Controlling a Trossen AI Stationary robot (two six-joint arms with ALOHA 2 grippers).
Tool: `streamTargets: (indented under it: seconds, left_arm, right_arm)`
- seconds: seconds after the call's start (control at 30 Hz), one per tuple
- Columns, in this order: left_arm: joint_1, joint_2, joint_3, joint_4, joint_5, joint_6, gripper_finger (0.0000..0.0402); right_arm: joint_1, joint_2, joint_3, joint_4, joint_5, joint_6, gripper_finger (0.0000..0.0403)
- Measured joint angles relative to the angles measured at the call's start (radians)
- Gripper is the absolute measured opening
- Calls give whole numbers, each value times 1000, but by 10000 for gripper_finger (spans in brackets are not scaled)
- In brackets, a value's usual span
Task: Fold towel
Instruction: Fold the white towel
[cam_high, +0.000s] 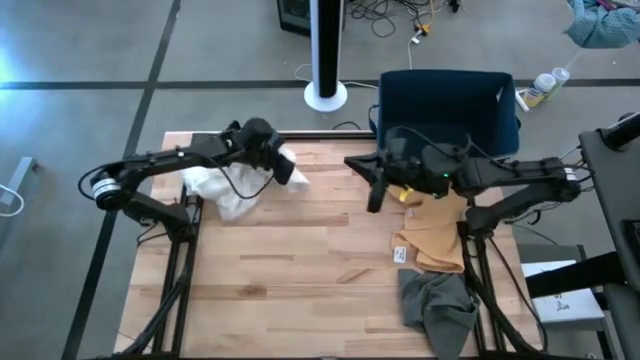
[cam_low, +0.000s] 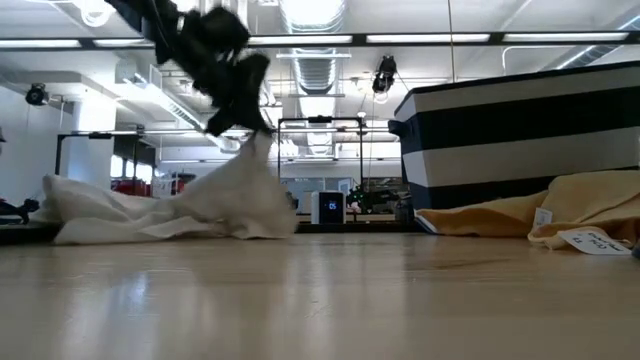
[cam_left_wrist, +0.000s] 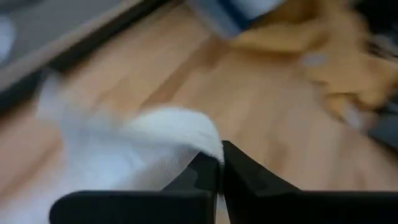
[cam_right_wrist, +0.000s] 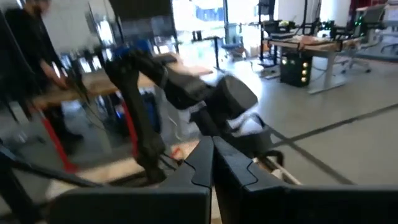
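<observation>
The left gripper (cam_high: 287, 163), a dark two-finger claw, sits in the upper left of the high view with its fingers pressed together on a fold of the white cloth towel (cam_high: 228, 188). In the left wrist view the two black fingers (cam_left_wrist: 245, 171) meet with white fabric caught between them. The low view shows the towel (cam_low: 170, 210) pulled up into a peak at the left of the frame, the rest of it lying rumpled on the pale wooden table (cam_high: 290, 270).

The right gripper (cam_high: 376, 196) hangs above the table at upper centre-right of the high view, its fingers shut on nothing — the right wrist view shows them closed tip to tip.

Three cloths are on the table: the white towel, a mustard-yellow cloth (cam_high: 432, 235) with a white label at centre-right, and a grey crumpled cloth (cam_high: 436, 308) at lower right. There is one dark blue bin (cam_high: 448, 98) at the far table edge, seen from above.

The grey cloth runs out of the high view's bottom edge. The left wrist view is blurred, so the yellow cloth there is only a smear. In the right wrist view a person (cam_right_wrist: 34, 56) stands at the upper left, cut off by the frame.
</observation>
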Motion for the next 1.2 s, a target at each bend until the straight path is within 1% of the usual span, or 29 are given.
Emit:
streamTargets:
  seconds: [0.1,0.17,0.23,0.3,0.37,0.43,0.5,0.6,0.67,0.77,0.87,0.97,1.13,1.2]
  left_arm:
    - [-60,-5,94,-1,92,99,2]
    - [-100,-5,149,0,165,111,2]
    - [-140,-5,196,-1,206,113,1]
    - [-184,-4,241,-5,209,115,1]
    - [-221,-4,288,-4,219,133,1]
    - [-255,-4,335,-7,260,155,1]
    - [-286,-4,381,0,315,160,1]
    - [-313,-3,448,-12,424,141,1]
    - [-317,-2,491,-22,500,99,0]
    - [-317,-3,533,-23,573,45,0]
    - [-326,-1,553,-27,580,5,0]
    - [-349,-1,571,-26,585,-13,0]
    - [-388,-1,581,-27,588,-25,0]
    - [-404,-1,581,-27,588,-32,0]
  right_arm:
    - [-6,68,156,-177,0,-35,4]
    - [-10,104,248,-301,-1,-42,15]
    - [-10,143,337,-404,-10,-62,30]
    - [-10,171,413,-515,-48,-85,50]
    - [-10,202,485,-589,-90,-94,73]
    - [-14,235,556,-684,-135,-92,97]
    - [-25,268,629,-737,-192,-82,122]
    - [-45,305,718,-790,-283,-79,155]
    - [-60,329,768,-789,-324,-93,174]
    - [-84,356,818,-797,-391,-120,196]
    - [-109,378,839,-793,-479,-105,211]
    - [-118,405,837,-740,-583,-75,220]
    - [-123,450,837,-716,-656,-75,230]
    - [-132,463,836,-687,-706,-69,233]
